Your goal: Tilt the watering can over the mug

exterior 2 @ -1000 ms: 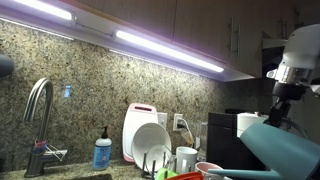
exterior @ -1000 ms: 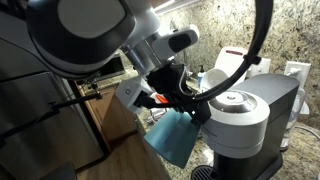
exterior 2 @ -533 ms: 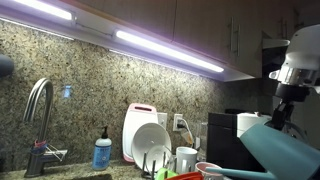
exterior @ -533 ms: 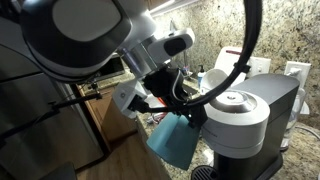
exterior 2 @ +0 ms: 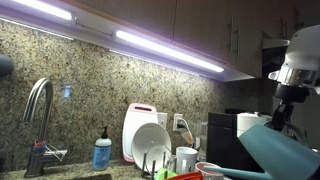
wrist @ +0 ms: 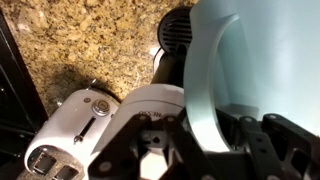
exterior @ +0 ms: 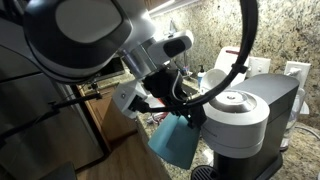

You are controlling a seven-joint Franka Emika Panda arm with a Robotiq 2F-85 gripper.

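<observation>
Wrist view: gripper (wrist: 205, 145) is clamped on the watering can (wrist: 255, 60), with the curved handle pinched between the fingers. How deep the bite goes, I can't tell. The can hangs in the air, off the counter, and in both exterior views it sits just beside the coffee machine (exterior: 250, 112), its body already canted. Spout made out in the second exterior view.

Mug: a white mug (exterior 2: 187, 158) stands by the dish rack (exterior 2: 160, 165), apart from the can. Can't confirm it's the target, and the area right under the can is cut off.

Doing the tilt well, my read:
- Get the pouring end over the mug mouth first, then rotate at the wrist.
- Pivot about the outlet, not the grip point, or the outlet swings off the mug.
- Go slow. A pinch on a smooth handle could let the can twist in the grip as its weight shifts.

Room:
- The coffee machine is the tight side. The can is nearly against its flank, so any roll toward it risks a bump.
- In the wrist view a toaster (wrist: 80, 125) sits below on the granite, so keep height.
- Upper cabinets (exterior 2: 200, 30) are overhead, well clear.
- There's open air on the side away from the machine. Bias the motion there.
</observation>
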